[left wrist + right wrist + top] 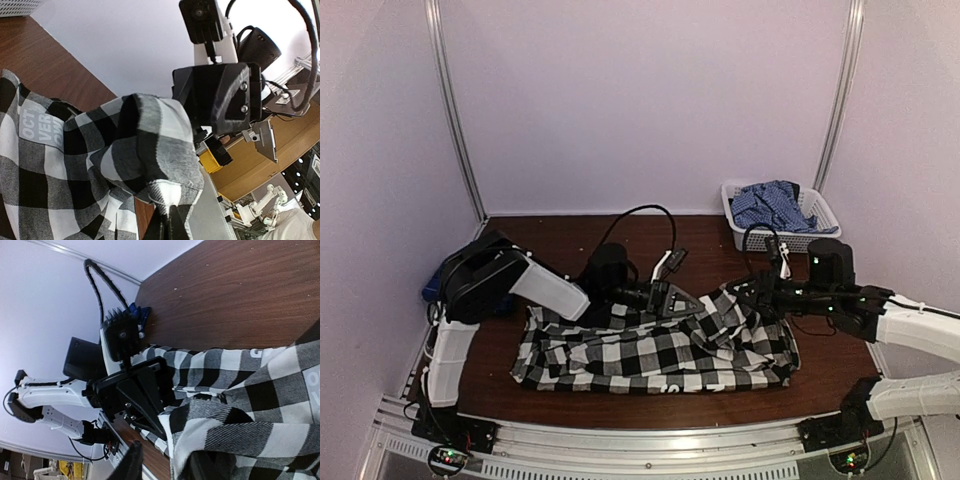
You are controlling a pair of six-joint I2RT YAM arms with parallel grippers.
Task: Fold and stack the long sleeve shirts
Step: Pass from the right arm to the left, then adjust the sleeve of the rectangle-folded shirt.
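Folds of checked shirt (650, 355) pinched in left tool (168, 221); right tool (165, 467) cropped, state unclear.

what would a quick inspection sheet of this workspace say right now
surface: brown wooden table, no spills seen
job's things: black-and-white checked shirt rumpled across the middle, not folded; blue plaid shirt bunched in the white basket at the back right
clutter: blue object at the left edge, half hidden by the arm, unidentifiable
grippers: left gripper shut on a raised fold of the checked shirt; right gripper at the shirt's right end, cloth between its fingers, grip unclear
cables: black cable arching above the left wrist
surroundings: plain pale walls, metal rail along the near edge
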